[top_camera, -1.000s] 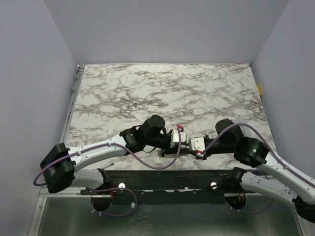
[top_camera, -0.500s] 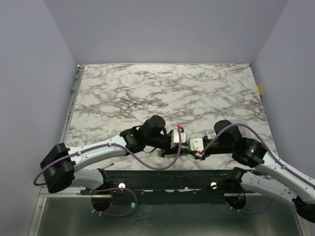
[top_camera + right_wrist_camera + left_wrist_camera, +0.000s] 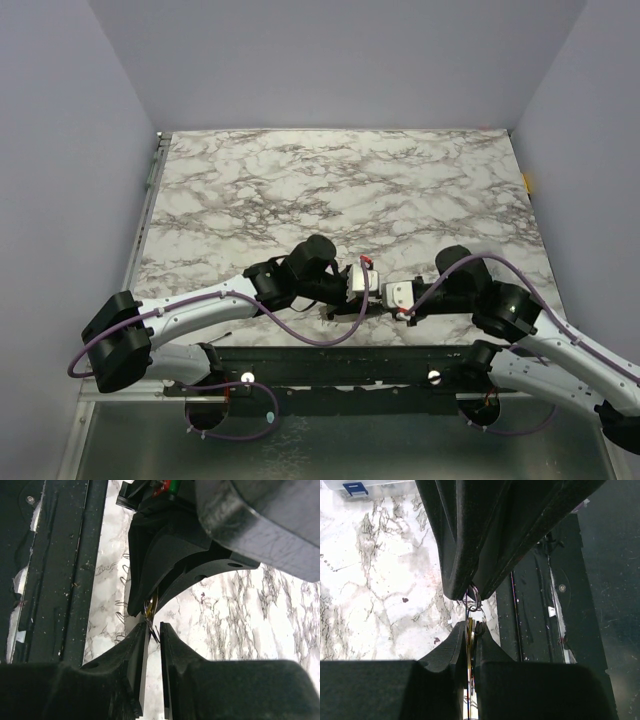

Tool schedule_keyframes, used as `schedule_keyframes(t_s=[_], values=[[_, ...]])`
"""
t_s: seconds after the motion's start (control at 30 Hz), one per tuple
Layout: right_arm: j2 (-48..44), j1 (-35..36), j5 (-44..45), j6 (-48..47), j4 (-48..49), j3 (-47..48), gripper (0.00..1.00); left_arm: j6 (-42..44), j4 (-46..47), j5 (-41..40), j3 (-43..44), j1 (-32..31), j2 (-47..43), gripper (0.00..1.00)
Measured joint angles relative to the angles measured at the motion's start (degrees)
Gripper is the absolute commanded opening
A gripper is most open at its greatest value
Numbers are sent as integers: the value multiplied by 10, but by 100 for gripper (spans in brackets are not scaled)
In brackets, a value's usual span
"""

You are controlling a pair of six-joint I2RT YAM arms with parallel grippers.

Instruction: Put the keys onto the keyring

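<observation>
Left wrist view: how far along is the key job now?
Done: left gripper clamps the key beside the keyring. In hand: right gripper tips flank the keyring; grip unclear. Remaining: threading the key on; it is not visibly threaded.

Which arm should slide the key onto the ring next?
Probably left: the left gripper pinches the key right at the keyring, while the right gripper just brackets it.
</observation>
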Motion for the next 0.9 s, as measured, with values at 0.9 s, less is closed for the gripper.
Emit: schedule_keyframes(t_s=[0.9], values=[[-1,0,-1,10,37,-27,7,0,-14,-1,0,0,-5,0]])
